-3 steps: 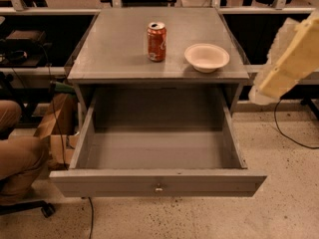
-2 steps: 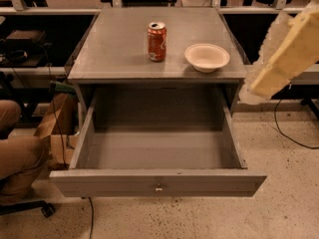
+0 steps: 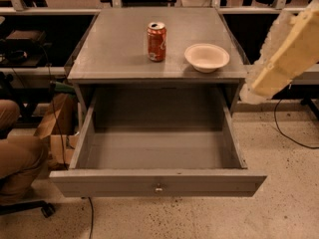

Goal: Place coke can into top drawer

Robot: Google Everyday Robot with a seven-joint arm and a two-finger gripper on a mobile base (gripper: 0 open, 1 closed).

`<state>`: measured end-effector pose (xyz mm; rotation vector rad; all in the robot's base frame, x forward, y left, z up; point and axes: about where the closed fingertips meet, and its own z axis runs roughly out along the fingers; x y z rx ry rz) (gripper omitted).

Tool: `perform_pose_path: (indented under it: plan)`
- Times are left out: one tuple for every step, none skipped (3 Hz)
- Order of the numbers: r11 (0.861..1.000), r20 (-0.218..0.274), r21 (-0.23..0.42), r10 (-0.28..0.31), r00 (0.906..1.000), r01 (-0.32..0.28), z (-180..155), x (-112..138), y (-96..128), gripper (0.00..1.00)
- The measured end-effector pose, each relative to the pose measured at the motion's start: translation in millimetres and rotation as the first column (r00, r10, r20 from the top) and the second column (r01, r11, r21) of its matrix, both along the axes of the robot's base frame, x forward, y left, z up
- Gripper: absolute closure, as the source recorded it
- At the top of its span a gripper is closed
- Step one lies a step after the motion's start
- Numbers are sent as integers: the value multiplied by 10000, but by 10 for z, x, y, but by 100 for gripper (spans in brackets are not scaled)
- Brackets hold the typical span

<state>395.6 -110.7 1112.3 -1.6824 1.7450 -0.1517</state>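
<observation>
The coke can [image 3: 156, 42], red with a silver top, stands upright on the grey cabinet top [image 3: 114, 54], left of centre. The top drawer [image 3: 157, 182] is pulled wide open below it, and its inside is bare. Its flat front panel has a small metal knob [image 3: 158, 187] at the centre. My gripper [image 3: 255, 90], at the end of a cream-yellow arm [image 3: 291, 46], hangs in the air at the right, beside the cabinet's right front corner. It is well apart from the can and touches nothing.
A cream-white round bowl [image 3: 207, 57] sits on the cabinet top right of the can. A seated person's legs [image 3: 17, 156] and a cardboard box [image 3: 55, 128] are at the left. A cable [image 3: 291, 133] lies on the speckled floor at the right.
My arm has shifted a little to the left, towards the cabinet's right side. The can, bowl and drawer have not moved.
</observation>
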Motion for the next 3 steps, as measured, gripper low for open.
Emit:
perform_pose_path:
  plan:
    - [9931,433,346,-1138,9926,1123,33,196,-128,0]
    - [9604,802,768,-2737,9585,2679,-3,588,-303,0]
    - [9335,990,1023,-3534,9302,3437,99,625,-381,0]
